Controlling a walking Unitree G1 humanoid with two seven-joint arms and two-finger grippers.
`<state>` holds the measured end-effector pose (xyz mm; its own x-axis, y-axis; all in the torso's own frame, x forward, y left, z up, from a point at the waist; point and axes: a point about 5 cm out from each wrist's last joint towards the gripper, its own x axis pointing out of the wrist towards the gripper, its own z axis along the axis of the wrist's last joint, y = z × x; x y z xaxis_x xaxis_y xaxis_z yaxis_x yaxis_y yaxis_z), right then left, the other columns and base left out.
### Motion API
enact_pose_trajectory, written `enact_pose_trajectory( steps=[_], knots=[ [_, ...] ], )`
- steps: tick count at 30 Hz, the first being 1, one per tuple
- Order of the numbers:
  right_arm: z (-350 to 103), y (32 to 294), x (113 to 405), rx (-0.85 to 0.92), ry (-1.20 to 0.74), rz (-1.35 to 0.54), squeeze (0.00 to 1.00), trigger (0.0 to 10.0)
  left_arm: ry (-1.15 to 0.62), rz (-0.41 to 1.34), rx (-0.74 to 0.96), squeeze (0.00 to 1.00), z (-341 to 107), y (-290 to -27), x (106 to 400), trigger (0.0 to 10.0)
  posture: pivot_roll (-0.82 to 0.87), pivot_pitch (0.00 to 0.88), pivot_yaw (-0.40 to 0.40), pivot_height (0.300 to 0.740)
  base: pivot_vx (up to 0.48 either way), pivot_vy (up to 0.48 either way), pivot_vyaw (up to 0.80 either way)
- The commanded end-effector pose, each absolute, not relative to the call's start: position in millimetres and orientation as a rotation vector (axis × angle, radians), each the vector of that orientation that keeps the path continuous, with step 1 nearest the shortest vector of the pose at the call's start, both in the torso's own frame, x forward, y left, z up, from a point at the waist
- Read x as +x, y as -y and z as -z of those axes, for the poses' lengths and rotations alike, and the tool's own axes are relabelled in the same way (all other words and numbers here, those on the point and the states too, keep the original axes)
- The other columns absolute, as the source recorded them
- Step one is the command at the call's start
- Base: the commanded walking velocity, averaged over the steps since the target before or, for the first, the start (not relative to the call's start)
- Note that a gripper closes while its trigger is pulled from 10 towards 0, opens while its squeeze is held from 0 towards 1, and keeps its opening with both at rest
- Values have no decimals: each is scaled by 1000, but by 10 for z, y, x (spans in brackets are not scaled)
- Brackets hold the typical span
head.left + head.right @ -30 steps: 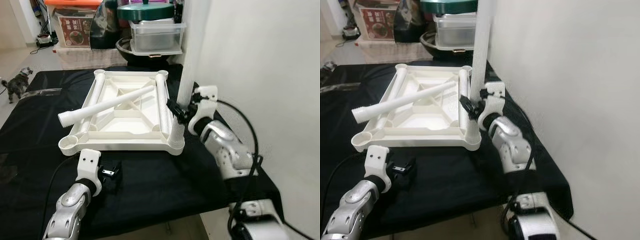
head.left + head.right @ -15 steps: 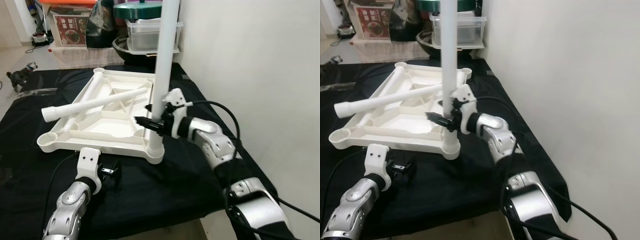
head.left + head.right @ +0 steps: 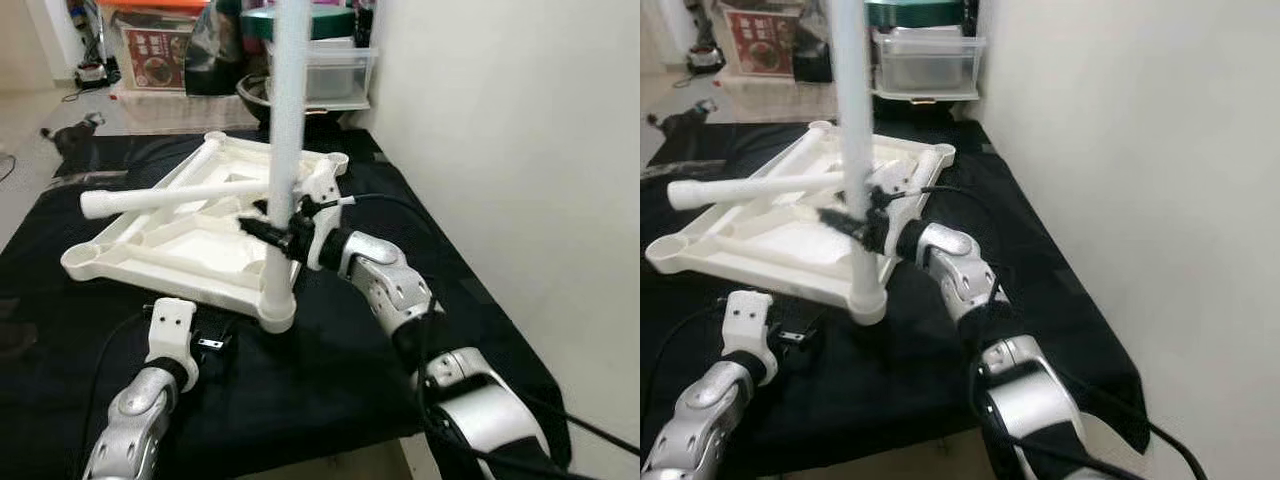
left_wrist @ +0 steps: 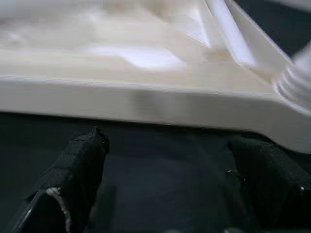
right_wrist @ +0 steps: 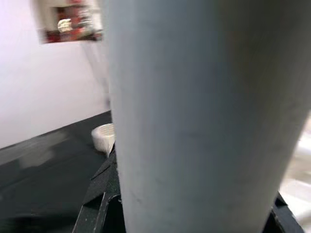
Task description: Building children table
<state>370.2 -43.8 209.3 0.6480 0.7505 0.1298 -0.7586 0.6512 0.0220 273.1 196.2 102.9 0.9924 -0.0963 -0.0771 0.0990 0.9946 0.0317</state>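
The upright leg runs off the top edge, its upper end cut away; the right gripper sits half behind it, blurred. Left gripper tucked under its white wrist, and the tabletop smears soft up close

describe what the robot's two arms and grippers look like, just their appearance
Both arms are silver, jointed metal segments with a white plastic wrist block. The left gripper and right gripper each have two long black fingers. A black cable loops along each arm.
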Motion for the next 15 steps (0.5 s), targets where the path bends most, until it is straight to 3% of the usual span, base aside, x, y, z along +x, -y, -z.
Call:
enact_pose_trajectory(
  steps=[1,3,6,15],
  knots=[
    [-2032,776,3760,101,107,-636,0,0,-26,84,69,0,-1160,-1985,2686,10000,33,0,-71,740,0,0,0],
    [-1992,871,3761,103,95,-561,0,0,-4,80,79,0,-1218,-1985,2661,10000,32,0,-69,740,0,0,0],
    [-1884,1260,3589,80,76,-243,0,0,98,54,75,0,-1478,-1939,2468,10000,28,0,-51,740,0,0,0],
    [-1770,1687,3128,54,-67,64,0,0,124,-28,115,0,-1559,-1848,2252,10000,26,0,-42,740,0,0,0]
  ],
)
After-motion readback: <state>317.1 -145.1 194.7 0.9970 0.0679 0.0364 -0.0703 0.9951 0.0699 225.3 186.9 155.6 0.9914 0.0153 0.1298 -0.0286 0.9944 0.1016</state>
